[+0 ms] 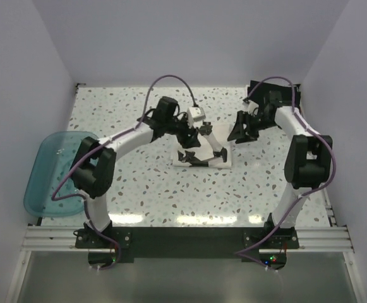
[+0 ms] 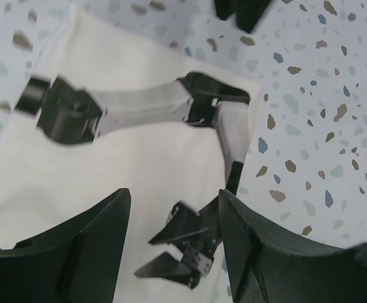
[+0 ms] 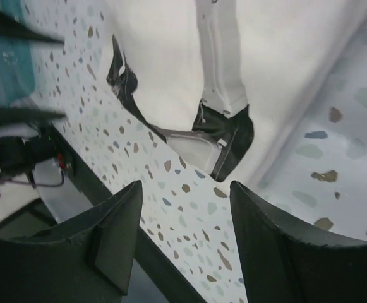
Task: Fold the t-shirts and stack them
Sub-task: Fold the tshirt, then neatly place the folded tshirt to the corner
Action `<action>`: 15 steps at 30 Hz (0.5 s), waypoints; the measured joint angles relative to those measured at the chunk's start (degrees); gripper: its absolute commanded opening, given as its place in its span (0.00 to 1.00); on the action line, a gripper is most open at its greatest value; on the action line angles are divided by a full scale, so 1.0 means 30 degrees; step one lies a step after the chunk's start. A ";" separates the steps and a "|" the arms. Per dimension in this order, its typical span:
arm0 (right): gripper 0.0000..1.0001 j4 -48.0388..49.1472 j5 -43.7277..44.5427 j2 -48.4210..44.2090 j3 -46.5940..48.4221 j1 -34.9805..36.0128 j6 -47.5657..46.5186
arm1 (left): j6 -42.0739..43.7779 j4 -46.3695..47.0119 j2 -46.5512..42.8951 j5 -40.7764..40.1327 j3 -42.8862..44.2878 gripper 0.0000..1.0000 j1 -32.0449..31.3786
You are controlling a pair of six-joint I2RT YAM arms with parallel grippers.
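Note:
A folded white t-shirt (image 1: 228,159) lies flat at the middle of the table, with a grey and black robot-arm print on it. My left gripper (image 1: 192,140) hovers over its far part, open and empty. In the left wrist view the gripper (image 2: 174,196) has its jaws apart above the white cloth (image 2: 107,177) and the print. My right gripper (image 1: 240,129) is open and empty, just right of the shirt's far right corner. In the right wrist view the gripper (image 3: 186,186) is over bare table, with the shirt (image 3: 284,57) beyond its tips. A folded black shirt lies at the back right; no red shirt shows clearly.
A translucent blue tub (image 1: 54,170) overhangs the table's left edge and shows in the right wrist view (image 3: 6,57). The black shirt (image 1: 273,95) sits at the back right behind the right arm. White walls close in the back and both sides.

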 measured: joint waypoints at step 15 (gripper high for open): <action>0.77 0.6455 0.4685 -0.2390 -0.5297 -0.1851 0.9457 | 0.8910 0.8561 0.1967 -0.5515 -0.3220 0.65 -0.7410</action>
